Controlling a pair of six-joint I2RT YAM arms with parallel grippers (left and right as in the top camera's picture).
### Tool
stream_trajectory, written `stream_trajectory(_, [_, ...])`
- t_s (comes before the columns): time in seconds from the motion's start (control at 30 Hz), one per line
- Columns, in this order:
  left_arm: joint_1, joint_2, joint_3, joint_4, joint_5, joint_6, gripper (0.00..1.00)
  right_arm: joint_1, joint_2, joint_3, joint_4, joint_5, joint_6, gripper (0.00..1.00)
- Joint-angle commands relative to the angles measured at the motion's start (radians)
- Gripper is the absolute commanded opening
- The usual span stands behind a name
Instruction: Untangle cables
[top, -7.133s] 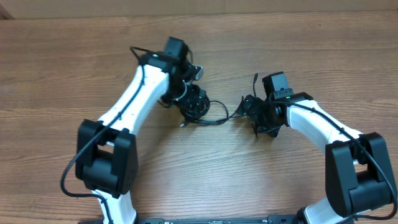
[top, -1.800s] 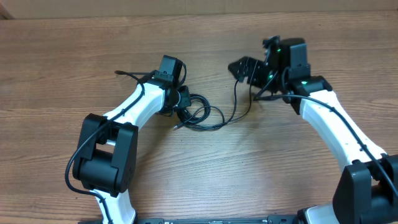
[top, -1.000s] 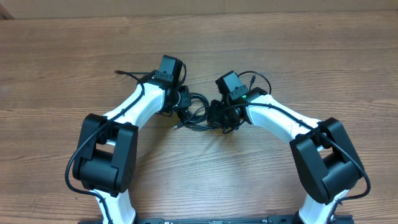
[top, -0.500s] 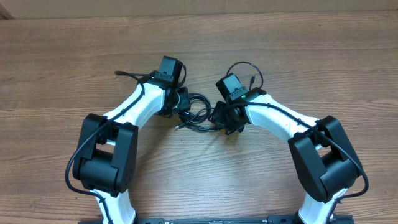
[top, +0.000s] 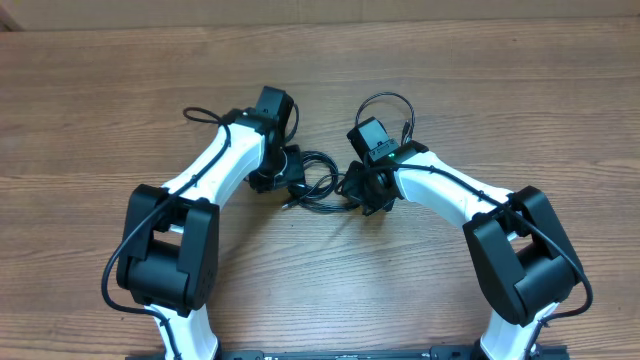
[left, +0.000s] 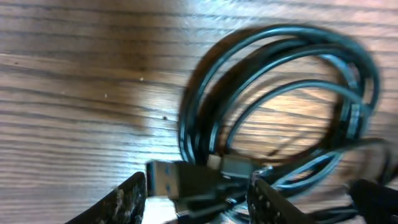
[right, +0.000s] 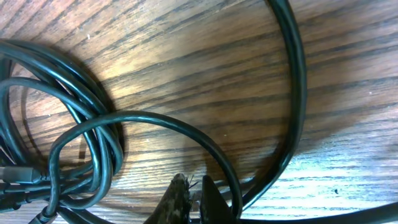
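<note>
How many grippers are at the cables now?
2. The left gripper is at the left edge of the cables, the right gripper at their right edge. None seems hidden.

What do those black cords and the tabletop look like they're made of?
Cables: smooth, slightly glossy black jacket, likely rubber or plastic; they bend in loose loops and catch highlights.
Plug: silvery shell, probably metal.
Table: brown with grain lines, either wood or a wood-look laminate; the look leaves that open.
</note>
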Motion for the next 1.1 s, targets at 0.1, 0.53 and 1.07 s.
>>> stream_trajectory(0.1, [0.004,-0.012,0.018,-0.03,0.042,-0.075,0.51,-0.002,0.008,0.006,0.013,0.014,0.005,0.09])
stream_trajectory(0.53, [0.002,-0.012,-0.024,0.01,0.006,-0.338,0.54,-0.002,0.008,0.006,0.032,0.014,0.005,0.12])
stream_trajectory(1.07, [-0.087,-0.011,-0.024,0.089,-0.085,-0.378,0.4,-0.002,0.008,0.006,0.042,0.014,0.005,0.15])
